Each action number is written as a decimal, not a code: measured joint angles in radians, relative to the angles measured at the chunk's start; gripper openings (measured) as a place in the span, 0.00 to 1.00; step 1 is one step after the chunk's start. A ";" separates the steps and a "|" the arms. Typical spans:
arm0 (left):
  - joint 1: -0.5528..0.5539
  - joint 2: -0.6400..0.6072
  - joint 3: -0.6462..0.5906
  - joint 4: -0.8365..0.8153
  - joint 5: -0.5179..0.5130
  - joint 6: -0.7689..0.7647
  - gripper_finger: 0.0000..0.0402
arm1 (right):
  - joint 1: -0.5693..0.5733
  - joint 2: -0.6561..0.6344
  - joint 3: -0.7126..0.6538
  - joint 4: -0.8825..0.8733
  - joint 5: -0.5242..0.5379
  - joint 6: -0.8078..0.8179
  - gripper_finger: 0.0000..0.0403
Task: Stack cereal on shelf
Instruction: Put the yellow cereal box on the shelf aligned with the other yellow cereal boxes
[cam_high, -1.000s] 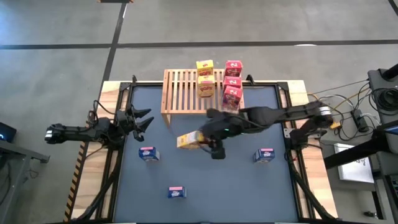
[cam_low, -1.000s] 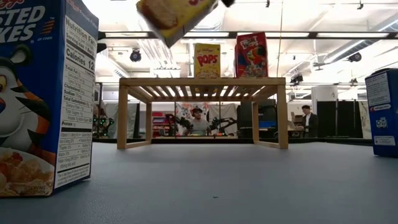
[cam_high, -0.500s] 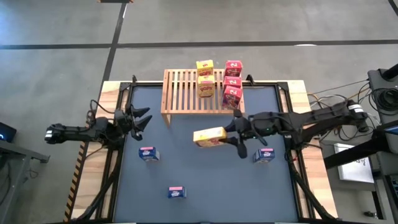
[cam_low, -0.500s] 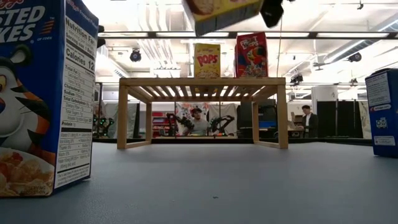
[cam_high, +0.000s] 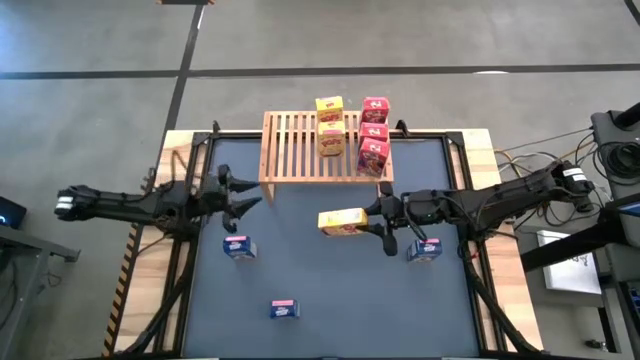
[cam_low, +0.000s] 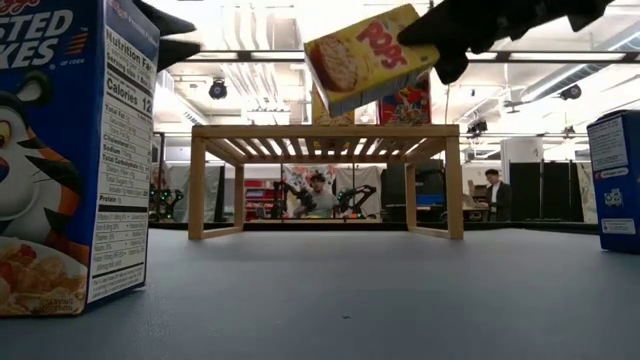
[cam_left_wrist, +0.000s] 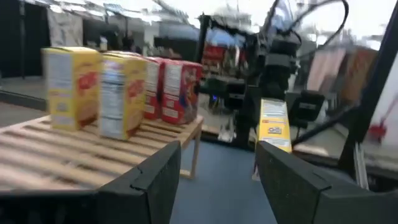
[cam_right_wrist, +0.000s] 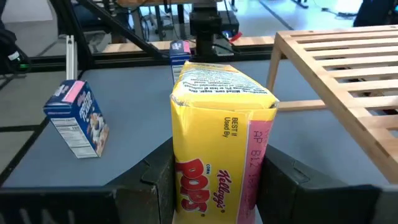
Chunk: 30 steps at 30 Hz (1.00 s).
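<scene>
Dark grey matting covers a work table (cam_high: 330, 330), seen from above, with a wooden frame around it and a large workshop beyond. At the centre, a yellow cereal box (cam_high: 342, 222) lies on its side in mid-air, clamped between the fingers of the right gripper (cam_high: 378, 224), which reaches in from the right. This box hangs just in front of the shelf (cam_high: 295, 150), a slatted wooden rack at the table's far edge, and has not yet reached it. On the shelf's right portion, two yellow boxes (cam_high: 330, 124) stand in a column, with three red boxes (cam_high: 374, 135) in a column beside them. In front of the shelf, three blue boxes wait on the mat: one to the left (cam_high: 237, 247), one further forward (cam_high: 284, 309), one to the right (cam_high: 426, 249). The left gripper (cam_high: 243, 192) hovers by the shelf's left front corner, fingers parted and empty. By this count, five boxes are shelved, one is on its way, and three blue ones remain.
</scene>
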 joint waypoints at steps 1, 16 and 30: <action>0.000 0.054 0.035 -0.003 0.014 0.009 0.48 | 0.000 0.002 -0.011 0.021 0.000 -0.006 0.39; -0.015 0.784 0.778 -0.516 0.093 0.113 0.59 | -0.002 0.001 -0.026 0.050 0.009 -0.095 0.39; -0.014 1.234 1.405 -1.061 0.218 0.109 0.84 | -0.002 0.015 -0.026 0.046 0.065 -0.133 0.39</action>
